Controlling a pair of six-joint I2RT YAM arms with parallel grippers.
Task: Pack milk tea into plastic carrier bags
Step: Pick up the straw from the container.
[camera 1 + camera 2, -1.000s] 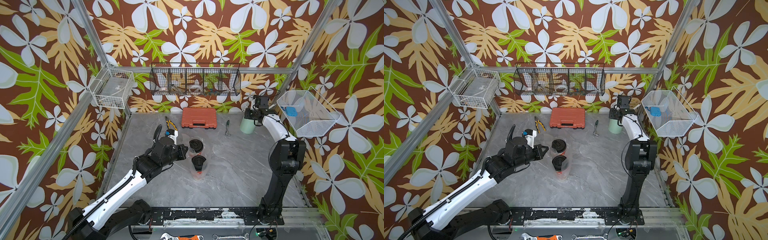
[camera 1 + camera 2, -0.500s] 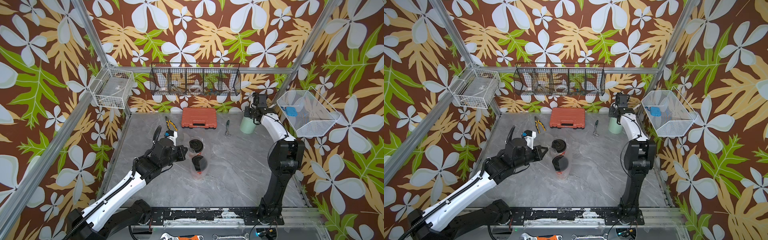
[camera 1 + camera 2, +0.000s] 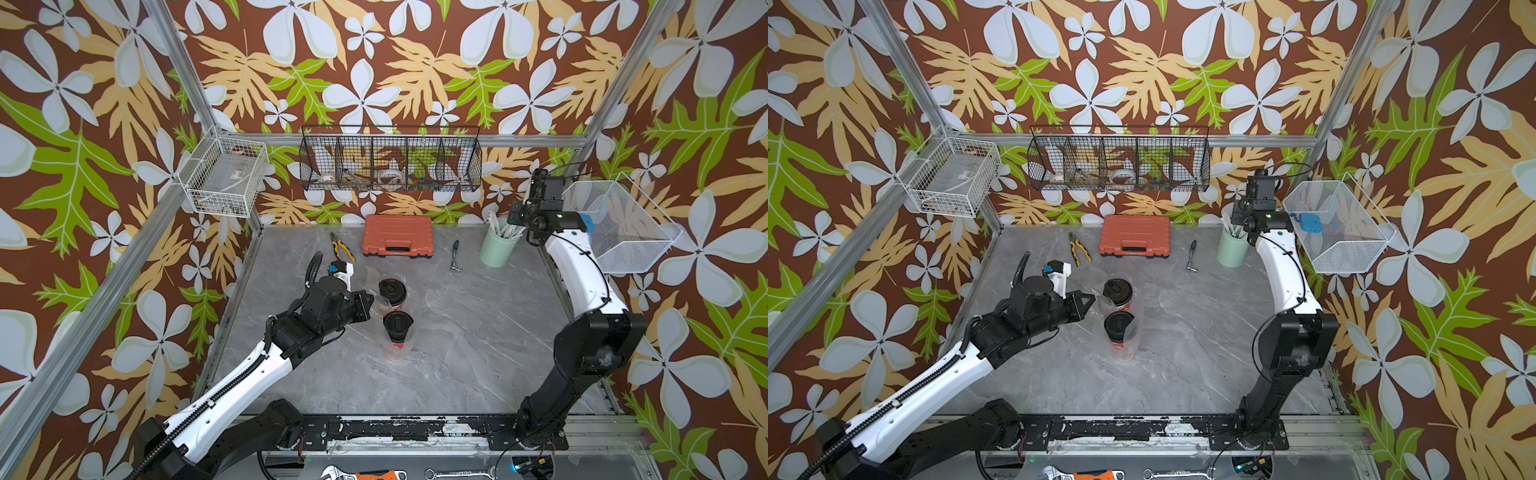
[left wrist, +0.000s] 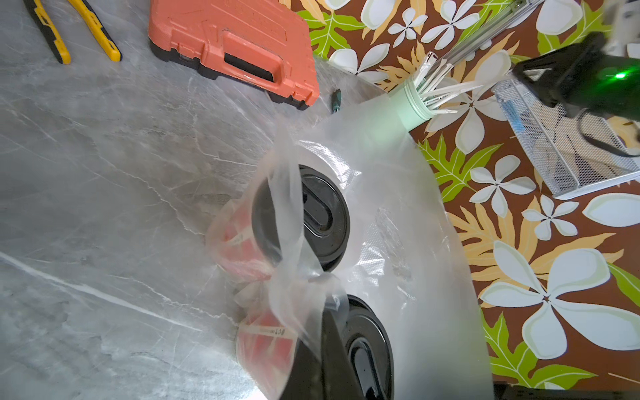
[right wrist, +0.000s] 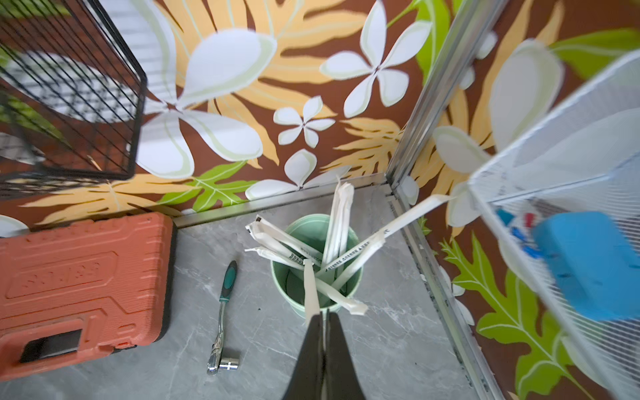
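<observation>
Mid-table, on the grey marble-look tabletop (image 3: 478, 332): two tall paper cups with red-and-cream sides and black domed plastic lids, both upright and close together, the far cup (image 3: 392, 291) and the near cup (image 3: 398, 325). Two thin, clear, crinkly plastic bags: the near bag (image 3: 395, 353) stands round the near cup, and the far bag (image 4: 294, 194) sits round the far cup, its mouth loose above the lid. My left gripper (image 3: 368, 300) is just beside the far cup, jaws together and pinched on a gathered fold of the far bag. The stretched film veils that lid in the left wrist view. My right gripper (image 5: 320, 313) hangs over one pale green cylindrical cup (image 3: 494, 251) in the back right corner, jaws closed on the end of one paper-wrapped white straw (image 5: 309, 284). The other straws fan out crossed, too tangled for a sure count. Along the back, lying flat and well apart from the cups: one ribbed orange plastic tool case (image 3: 397, 241), one pair of yellow-handled pliers (image 3: 341, 247), one green-handled ratchet (image 3: 456, 255). Three baskets hang on the walls: a white wire basket (image 3: 226, 183), a black wire rack (image 3: 390, 162), and a white mesh basket (image 3: 619, 224) close by my right wrist.
</observation>
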